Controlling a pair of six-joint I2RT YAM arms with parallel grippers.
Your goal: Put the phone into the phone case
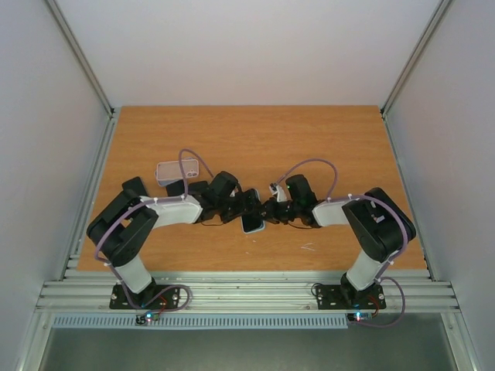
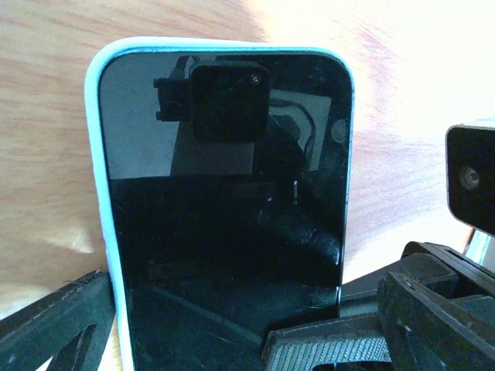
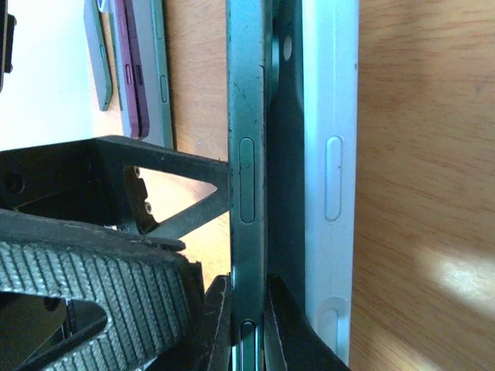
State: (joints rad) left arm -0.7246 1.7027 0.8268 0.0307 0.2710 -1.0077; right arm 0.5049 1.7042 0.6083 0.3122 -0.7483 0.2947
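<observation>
A phone (image 2: 224, 216) with a black screen lies in the left wrist view with the light blue phone case (image 2: 94, 154) rimming its left and top edges. My left gripper (image 2: 193, 336) is open. One finger (image 2: 54, 325) stands left of the case and the ribbed pad (image 2: 325, 348) overlaps the screen's lower right corner. Edge-on in the right wrist view, my right gripper (image 3: 247, 309) is shut on the phone's dark green side (image 3: 246, 154), and a dark gap separates that side from the case wall (image 3: 331, 154). From above, both grippers, left (image 1: 241, 207) and right (image 1: 269, 212), meet at the phone (image 1: 252, 222).
A clear rectangular case (image 1: 175, 170) lies left of centre on the wooden table (image 1: 255, 139), with dark phones (image 1: 189, 188) beside it. Purple and grey phones (image 3: 135, 69) show edge-on past my right gripper's frame (image 3: 155, 178). Grey walls enclose the table.
</observation>
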